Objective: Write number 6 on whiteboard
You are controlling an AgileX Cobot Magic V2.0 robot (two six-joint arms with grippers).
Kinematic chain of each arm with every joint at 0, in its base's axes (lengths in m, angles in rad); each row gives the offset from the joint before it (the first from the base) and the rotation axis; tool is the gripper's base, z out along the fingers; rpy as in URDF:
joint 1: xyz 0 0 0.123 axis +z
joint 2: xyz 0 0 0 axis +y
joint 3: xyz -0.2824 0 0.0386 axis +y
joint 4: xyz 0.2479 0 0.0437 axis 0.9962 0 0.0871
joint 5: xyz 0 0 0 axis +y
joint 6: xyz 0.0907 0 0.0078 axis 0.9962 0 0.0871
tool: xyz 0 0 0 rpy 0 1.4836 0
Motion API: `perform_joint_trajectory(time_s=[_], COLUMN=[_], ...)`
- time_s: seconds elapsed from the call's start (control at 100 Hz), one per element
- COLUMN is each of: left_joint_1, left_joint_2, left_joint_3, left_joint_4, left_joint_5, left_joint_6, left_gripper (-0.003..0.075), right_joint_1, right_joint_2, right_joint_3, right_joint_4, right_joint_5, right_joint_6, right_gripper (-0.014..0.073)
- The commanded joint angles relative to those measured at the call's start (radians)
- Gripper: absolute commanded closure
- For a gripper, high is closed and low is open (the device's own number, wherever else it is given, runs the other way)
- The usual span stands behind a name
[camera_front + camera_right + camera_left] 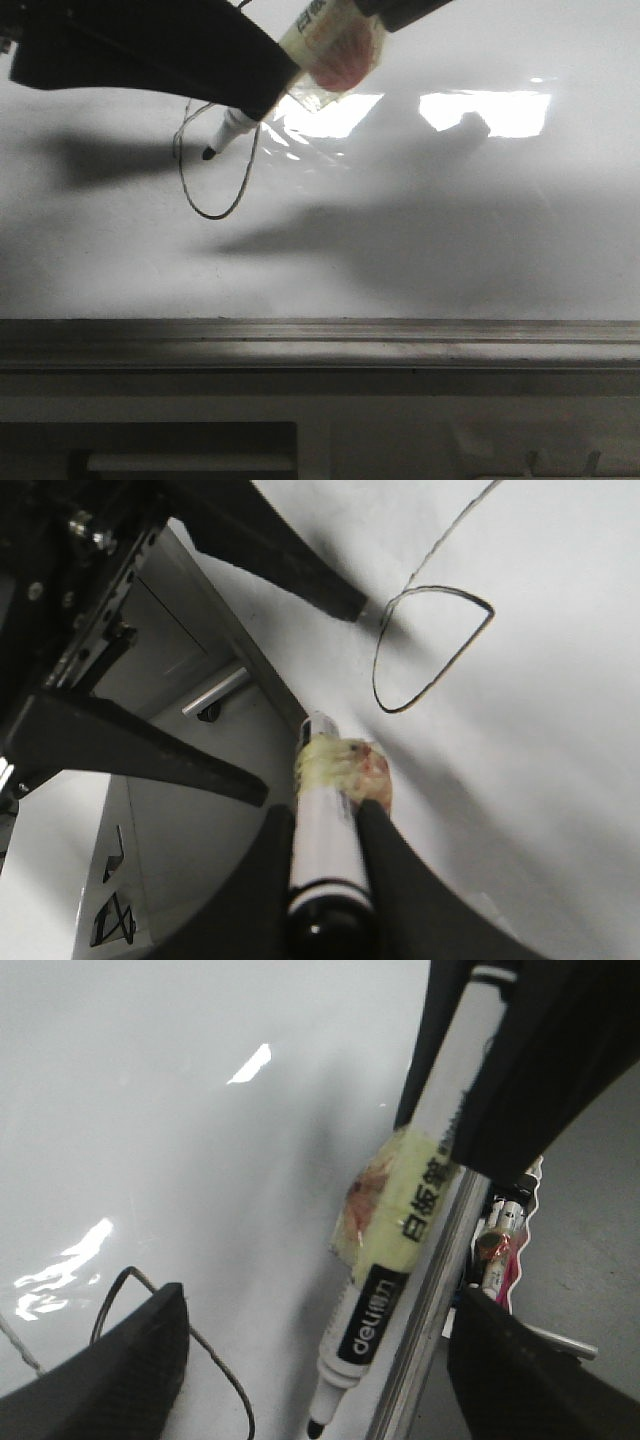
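Observation:
The whiteboard (450,250) fills the front view, glossy with light glare. On it is the number 6 (212,217), a thin black line with a pointed loop, also seen in the right wrist view (492,608) and the left wrist view (215,1360). My right gripper (325,825) is shut on a white marker (235,125) wrapped in yellowish tape. The marker's black tip (208,153) is off the board and only looks inside the loop from the front. My left gripper (315,1360) is open, its fingers wide apart on either side of the marker (375,1310) without touching it.
A grey metal ledge (320,345) runs along the board's lower edge, with grey cabinet fronts below it. A holder with several other markers (500,1240) sits beyond the ledge (430,1290). The left arm's dark body (130,45) hangs over the board's upper left.

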Motion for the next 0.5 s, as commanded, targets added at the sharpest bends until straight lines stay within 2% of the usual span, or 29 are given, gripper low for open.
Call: perform_joint_trajectory(time_s=[0.0,0.18,0.26,0.49], left_joint_1=[-0.010,-0.010,-0.010,-0.010], left_joint_2=[-0.001,-0.001,-0.001,-0.001], left_joint_3=[-0.042,-0.045,-0.045,-0.045], left_joint_4=[-0.036,-0.036,-0.036,-0.036], left_joint_5=[-0.024,-0.024,-0.024,-0.014], left_joint_6=[0.004,0.025,0.025,0.032], left_gripper=[0.0260,0.0427,0.0477,0.0490], right_joint_1=[-0.007,-0.007,-0.007,-0.007], right_joint_2=[-0.014,-0.014,-0.014,0.005], right_joint_3=[-0.034,-0.034,-0.034,-0.034], right_joint_4=[0.041,0.045,0.073,0.119], right_joint_5=[-0.027,-0.027,-0.027,-0.025], right_joint_6=[-0.019,-0.023,-0.055,-0.091], right_gripper=[0.0638,0.0638,0.0638,0.0638])
